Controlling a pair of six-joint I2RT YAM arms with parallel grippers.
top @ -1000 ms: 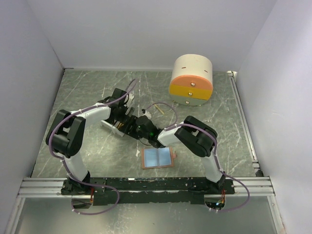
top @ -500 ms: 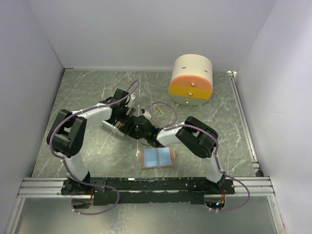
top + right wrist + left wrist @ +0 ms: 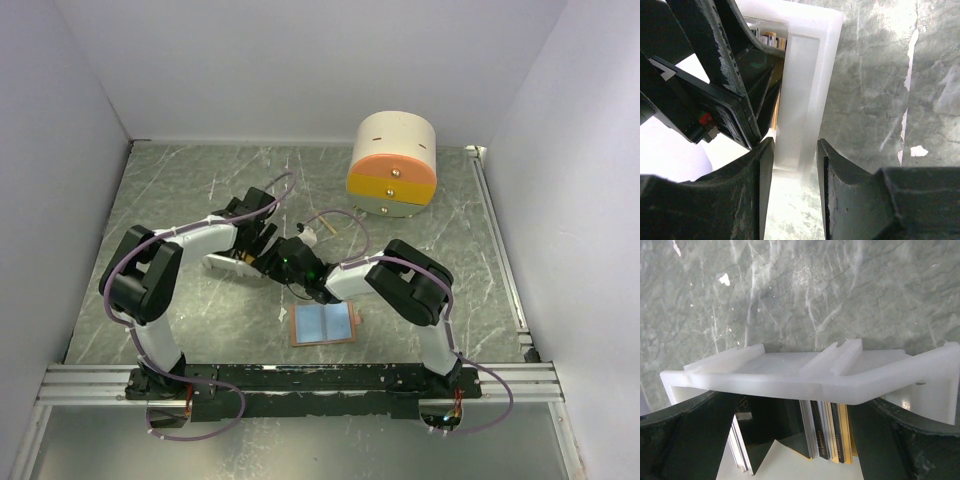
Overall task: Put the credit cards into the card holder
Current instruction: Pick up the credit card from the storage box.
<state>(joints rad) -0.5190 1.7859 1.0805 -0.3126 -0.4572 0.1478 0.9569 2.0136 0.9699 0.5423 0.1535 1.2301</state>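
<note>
The credit cards [image 3: 827, 427], black, grey and gold, stand on edge inside a white tray [image 3: 805, 377]. My left gripper [image 3: 795, 450] is open, its fingers [image 3: 690, 440] reaching into the tray on either side of the cards without pinching any. My right gripper [image 3: 795, 150] grips the tray's end wall [image 3: 797, 100] between its narrow jaws. In the top view both grippers meet at the tray [image 3: 222, 262], the left [image 3: 256, 246] and the right [image 3: 284, 262]. The card holder [image 3: 325, 322] lies open and flat, light blue inside, in front of them.
A round cream, orange and yellow drawer box [image 3: 393, 165] stands at the back right. A thin wooden stick [image 3: 327, 228] lies behind the right wrist. White walls enclose the table on three sides.
My left wrist has turned slightly over the tray. The tray has turned; the right gripper and card holder have hardly moved.
</note>
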